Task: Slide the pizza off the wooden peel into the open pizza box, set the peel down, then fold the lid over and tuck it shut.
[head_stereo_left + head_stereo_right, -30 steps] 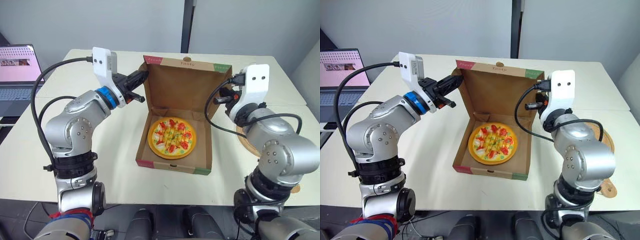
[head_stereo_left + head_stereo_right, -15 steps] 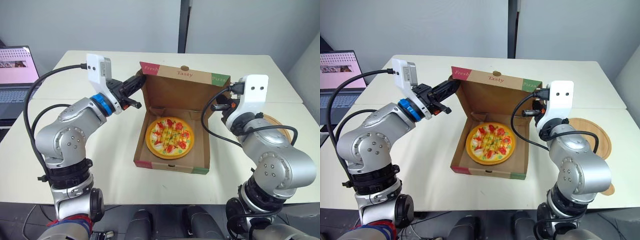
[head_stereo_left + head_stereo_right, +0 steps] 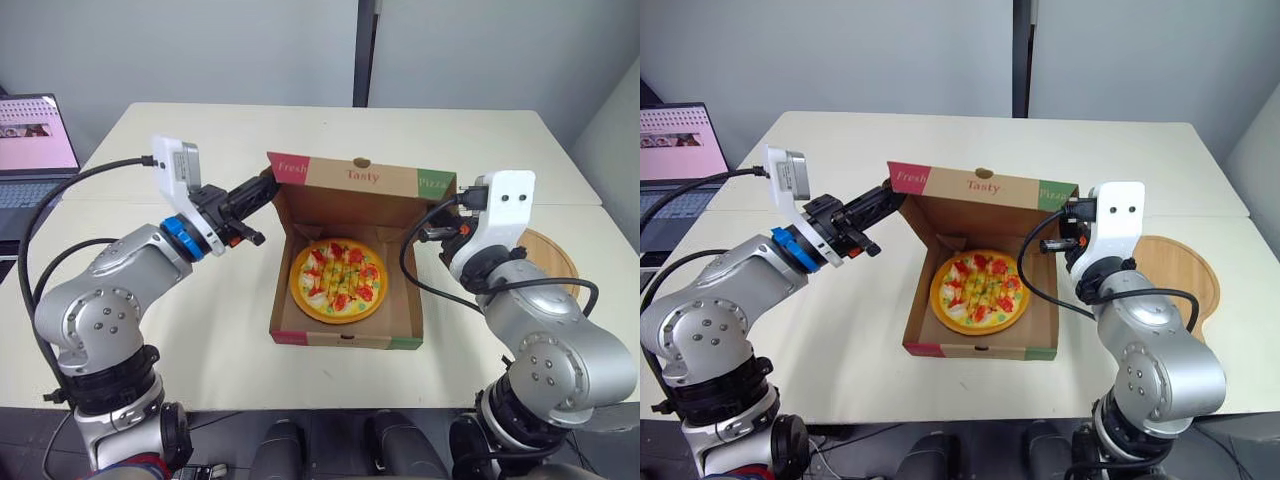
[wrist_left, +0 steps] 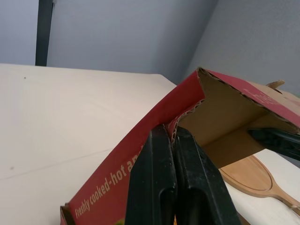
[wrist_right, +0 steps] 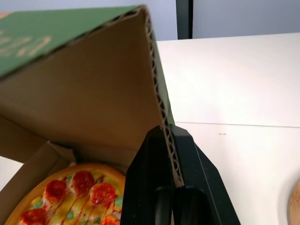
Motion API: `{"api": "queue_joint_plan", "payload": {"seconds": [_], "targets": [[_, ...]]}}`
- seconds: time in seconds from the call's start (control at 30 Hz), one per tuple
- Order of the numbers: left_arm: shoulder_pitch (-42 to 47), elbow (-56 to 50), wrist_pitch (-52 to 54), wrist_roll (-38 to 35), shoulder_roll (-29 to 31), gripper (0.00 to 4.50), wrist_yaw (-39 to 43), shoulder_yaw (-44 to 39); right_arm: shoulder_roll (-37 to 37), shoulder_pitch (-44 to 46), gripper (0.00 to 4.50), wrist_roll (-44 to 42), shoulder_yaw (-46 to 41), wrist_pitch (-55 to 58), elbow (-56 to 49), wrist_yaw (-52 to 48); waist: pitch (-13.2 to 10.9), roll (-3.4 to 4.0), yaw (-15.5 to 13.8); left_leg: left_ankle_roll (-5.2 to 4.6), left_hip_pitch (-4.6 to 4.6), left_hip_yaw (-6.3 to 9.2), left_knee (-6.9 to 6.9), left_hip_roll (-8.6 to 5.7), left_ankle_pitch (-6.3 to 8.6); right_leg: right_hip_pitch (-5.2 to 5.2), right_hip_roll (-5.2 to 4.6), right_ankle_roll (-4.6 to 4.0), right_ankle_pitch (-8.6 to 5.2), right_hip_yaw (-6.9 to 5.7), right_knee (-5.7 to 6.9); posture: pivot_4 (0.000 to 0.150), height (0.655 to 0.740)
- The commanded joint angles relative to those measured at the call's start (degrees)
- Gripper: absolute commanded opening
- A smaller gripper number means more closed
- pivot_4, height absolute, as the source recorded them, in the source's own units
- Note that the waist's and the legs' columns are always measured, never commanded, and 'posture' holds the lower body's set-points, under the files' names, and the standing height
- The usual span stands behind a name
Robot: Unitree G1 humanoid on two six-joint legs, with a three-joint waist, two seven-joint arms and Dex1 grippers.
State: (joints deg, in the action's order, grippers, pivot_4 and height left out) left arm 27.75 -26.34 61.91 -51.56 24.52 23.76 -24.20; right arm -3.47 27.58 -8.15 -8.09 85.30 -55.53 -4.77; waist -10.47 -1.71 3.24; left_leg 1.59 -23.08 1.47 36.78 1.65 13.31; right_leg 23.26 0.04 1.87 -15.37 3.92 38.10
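1. Step in hand, as I judge it: the lid fold. The pizza (image 3: 338,279) lies flat in the pizza box (image 3: 345,338). The wooden peel (image 3: 1171,280) rests on the counter (image 3: 200,130), to the right of the box and apart from it.
2. The lid (image 3: 360,176) stands partly raised and leans forward over the pizza, with its lettered front flap toward the head camera.
3. The left end effector (image 3: 258,192) pinches the lid's left corner. The right end effector (image 3: 1054,236) pinches its right corner.
4. Next move, judged: bring both corners down together along the hinge arc, then let go and tuck the front flap inside the front wall. An uneven descent would likely skew the lid.
5. The wrist views show the corrugated edge clamped between each pair of fingers, which the head views cannot resolve. The head views give you the lid tilt and the positions of pizza and peel.
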Motion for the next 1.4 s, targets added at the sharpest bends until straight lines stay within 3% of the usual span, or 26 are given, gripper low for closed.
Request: {"api": "queue_joint_plan", "payload": {"seconds": [0.03, 0.5, 0.83, 0.93, 1.23, 1.4], "targets": [[-2.1, -5.5, 0.2, -5.7, -0.5, 0.0, -0.1, 2.1, -2.0, -2.5, 0.02, -5.7, 6.4, 0.1, -1.0, -3.9, 0.1, -0.08, 0.0, 0.0, 0.03, -0.01, -0.02, 0.0, 0.0, -0.01, 0.0, 0.0, 0.0, 0.03, -0.01, 0.15, 0.7306], [-15.2, -14.5, -6.2, -8.6, 1.6, 0.0, -4.3, 2.2, -1.8, -18.6, 0.02, -8.1, 10.3, -11.9, -1.1, -5.0, 0.2, -0.24, 0.2, 0.0, 0.2, -0.03, -0.13, 0.09, 0.0, -0.03, 0.0, 0.21, -0.21, 0.16, -0.04, 0.15, 0.7306], [-18.4, -14.3, -11.6, -6.6, 3.8, 0.0, -4.4, 3.8, -0.7, -25.8, 0.02, -9.8, 12.2, -20.3, 2.3, -4.5, 0.3, -0.39, 0.4, 0.0, 0.28, -0.04, -0.27, 0.15, 0.0, -0.03, -0.01, 0.09, -0.29, 0.17, -0.06, 0.15, 0.7306], [-19.3, -14.4, -13.0, -6.0, 4.6, 0.0, -4.3, 4.2, 0.3, -27.1, 0.52, -11.0, 10.4, -21.7, 2.3, -5.2, 0.4, -0.48, 0.4, 0.0, 0.28, -0.03, -0.33, 0.16, 0.0, -0.02, -0.01, 0.02, -0.34, 0.14, -0.06, 0.15, 0.7306], [-20.8, -14.0, -17.1, -4.1, 6.4, 0.0, -3.6, 6.0, 9.2, -31.3, 3.55, -16.5, 5.5, -22.1, 0.1, -10.1, 0.4, -0.51, -0.1, 0.01, 0.25, -0.05, -0.36, 0.14, 0.0, -0.03, -0.06, -0.14, -0.44, 0.15, -0.13, 0.15, 0.7306], [-21.1, -13.9, -18.3, -3.6, 6.9, 0.0, -3.5, 6.5, 14.9, -31.4, 3.55, -17.4, 6.1, -26.0, -0.9, -12.1, 0.4, -0.51, -0.3, 0.0, 0.22, -0.1, -0.36, 0.1, 0.0, -0.04, -0.06, -0.13, -0.46, 0.15, -0.16, 0.15, 0.7306]]}}
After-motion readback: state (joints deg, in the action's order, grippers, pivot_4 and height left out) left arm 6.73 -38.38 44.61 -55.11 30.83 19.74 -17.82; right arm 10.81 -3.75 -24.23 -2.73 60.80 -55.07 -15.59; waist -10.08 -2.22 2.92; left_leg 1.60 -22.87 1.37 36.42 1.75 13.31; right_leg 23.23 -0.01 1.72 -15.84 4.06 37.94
